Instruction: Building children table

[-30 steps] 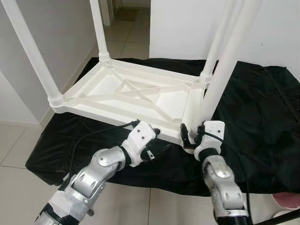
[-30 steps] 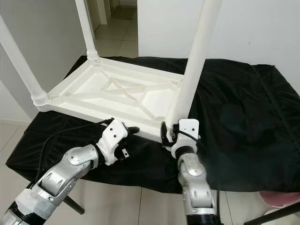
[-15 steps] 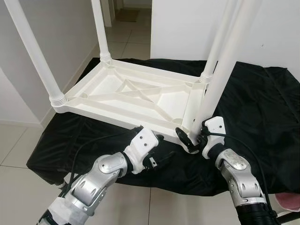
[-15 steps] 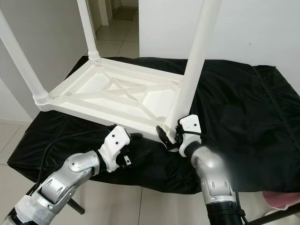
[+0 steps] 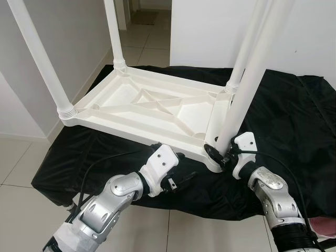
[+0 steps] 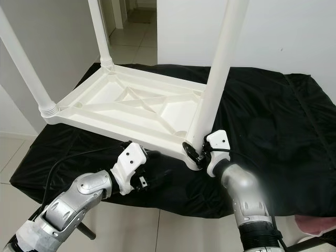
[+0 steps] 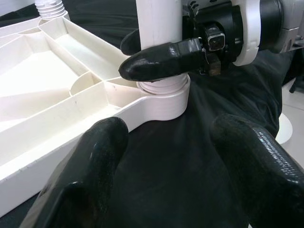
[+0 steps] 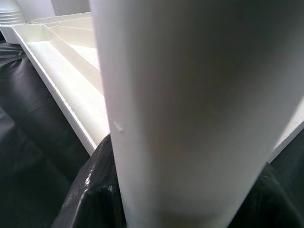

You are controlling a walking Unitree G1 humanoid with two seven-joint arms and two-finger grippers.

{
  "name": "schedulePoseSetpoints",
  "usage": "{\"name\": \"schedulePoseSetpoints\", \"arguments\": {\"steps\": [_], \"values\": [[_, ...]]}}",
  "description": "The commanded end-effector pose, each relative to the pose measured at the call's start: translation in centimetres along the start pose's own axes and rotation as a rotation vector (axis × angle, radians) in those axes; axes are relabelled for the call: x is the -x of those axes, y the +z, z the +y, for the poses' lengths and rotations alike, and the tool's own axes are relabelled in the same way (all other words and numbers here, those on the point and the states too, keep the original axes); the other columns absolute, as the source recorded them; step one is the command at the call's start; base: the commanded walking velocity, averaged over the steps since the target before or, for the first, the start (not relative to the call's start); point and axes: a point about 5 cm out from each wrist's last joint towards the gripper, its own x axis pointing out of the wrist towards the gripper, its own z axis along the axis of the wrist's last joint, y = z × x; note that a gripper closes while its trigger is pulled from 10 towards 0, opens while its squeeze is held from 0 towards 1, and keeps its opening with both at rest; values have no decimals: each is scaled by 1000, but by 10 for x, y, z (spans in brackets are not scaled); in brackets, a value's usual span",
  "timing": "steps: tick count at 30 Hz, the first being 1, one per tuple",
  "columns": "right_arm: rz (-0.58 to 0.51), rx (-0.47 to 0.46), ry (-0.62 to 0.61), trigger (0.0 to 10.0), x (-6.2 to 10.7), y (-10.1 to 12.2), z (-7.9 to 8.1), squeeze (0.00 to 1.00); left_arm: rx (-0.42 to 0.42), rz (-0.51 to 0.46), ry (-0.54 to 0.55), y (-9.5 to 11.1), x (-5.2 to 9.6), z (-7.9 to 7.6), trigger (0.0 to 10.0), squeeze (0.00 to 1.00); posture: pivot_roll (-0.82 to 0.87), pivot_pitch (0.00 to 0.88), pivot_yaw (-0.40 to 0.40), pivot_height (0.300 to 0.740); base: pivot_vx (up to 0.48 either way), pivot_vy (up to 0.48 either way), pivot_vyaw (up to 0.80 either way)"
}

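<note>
Right hand (image 5: pixel 216 155) gripped the near-right leg (image 5: pixel 247 79) of the upturned white children's table (image 5: pixel 147 107) just above its threaded socket, one black finger (image 7: pixel 161 59) wrapped across the front of the leg. That white frame lay upside down on a black cloth (image 5: pixel 294 126), its ribbed underside facing up, with the other three legs (image 5: pixel 38 55) already standing upright in their corners. Left hand (image 5: pixel 181 176) hovered with its fingers spread wide, holding nothing, low over the cloth just in front of the frame's near edge.
</note>
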Motion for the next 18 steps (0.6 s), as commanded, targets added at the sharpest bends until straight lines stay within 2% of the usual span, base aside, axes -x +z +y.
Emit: {"name": "schedulePoseSetpoints", "arguments": {"steps": [1,5,6,7,10,12,18], "values": [[15,-33,-19,10000,2,-4,2,0,-5,8,-97,0,1,-7,10000,0,-29,17,30,740,0,0,0],[16,-35,-77,10000,1,-2,3,0,-5,9,-99,0,0,-6,10000,0,-33,18,30,740,0,0,0],[36,-44,-190,10000,1,-5,4,0,-4,8,-100,0,0,-6,10000,0,-39,23,31,740,0,0,0],[37,-56,-223,10000,1,-5,5,0,-4,8,-100,0,-1,-6,10000,0,-39,23,31,740,0,0,0],[36,-66,-238,10000,1,-5,5,0,-5,7,-101,1,-1,-6,10000,0,-40,22,30,740,0,0,0],[48,-69,-330,10000,1,-5,10,0,0,8,-101,0,-1,-6,10000,0,-47,25,30,740,0,0,0],[41,-106,-424,10000,1,-3,16,0,3,7,-102,0,-2,-6,10000,0,-47,26,30,740,0,0,0]]}}
